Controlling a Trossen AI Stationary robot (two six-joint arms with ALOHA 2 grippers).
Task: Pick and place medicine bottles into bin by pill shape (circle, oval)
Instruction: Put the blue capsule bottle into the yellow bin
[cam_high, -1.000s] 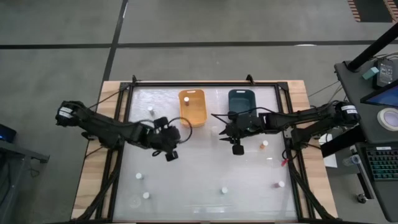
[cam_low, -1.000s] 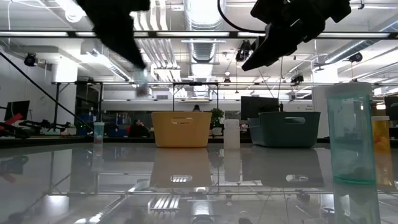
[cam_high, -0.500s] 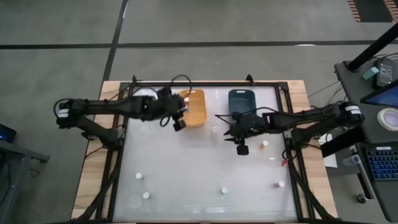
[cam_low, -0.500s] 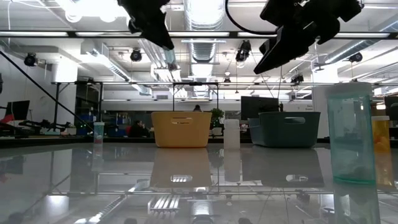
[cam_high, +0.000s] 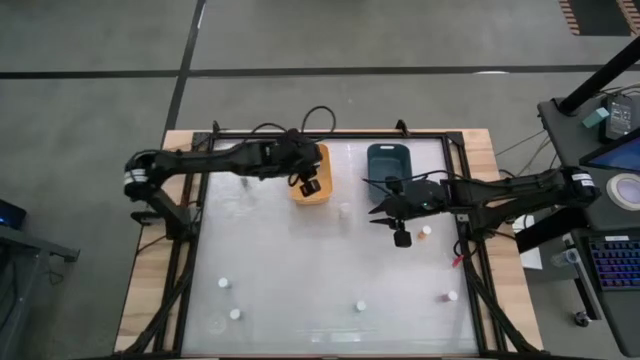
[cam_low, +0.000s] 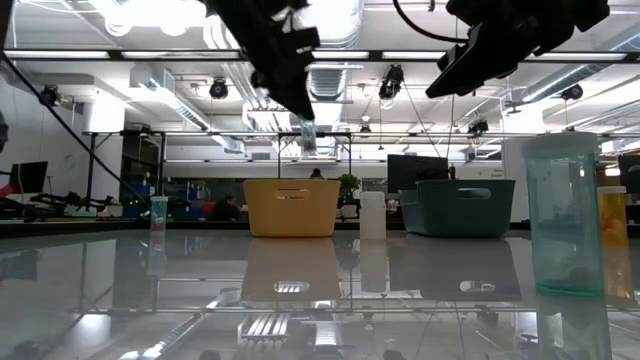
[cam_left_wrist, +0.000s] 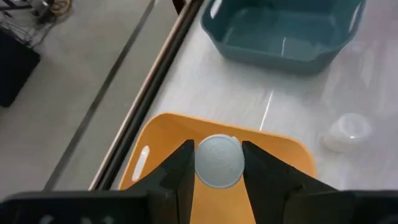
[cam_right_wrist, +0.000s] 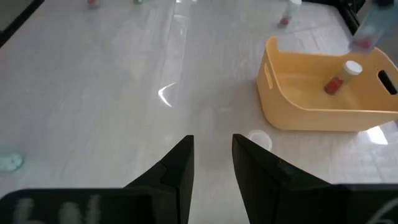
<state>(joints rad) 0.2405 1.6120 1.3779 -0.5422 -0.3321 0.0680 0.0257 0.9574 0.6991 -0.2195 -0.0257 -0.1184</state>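
The left end effector (cam_high: 309, 186) hung above the orange bin (cam_high: 311, 190) near the table's far edge, its fingers clamped on a white-capped bottle (cam_left_wrist: 219, 160); from the low view the bottle (cam_low: 307, 137) dangled clear of the bin's rim, so I judged the step in hand to be the drop. One bottle with an orange body (cam_right_wrist: 341, 78) already lay inside that bin. What the next move called for, I reckoned, was simply parting the fingers while centred over the opening, perhaps lowering a touch so the bottle would not bounce out. Compared with a second before, this arm had swung from the middle of the table up to the far edge, carrying the bottle with it. Further right, the teal bin (cam_high: 388, 163) sat beside the orange one. The right end effector (cam_high: 402, 238) hovered in front of the teal bin, its fingers nearly together and gripping nothing, just beside an orange-bodied bottle (cam_high: 425, 232) on the table; it had drifted slightly rightward toward that bottle. Other bottles stood scattered toward the near edge.
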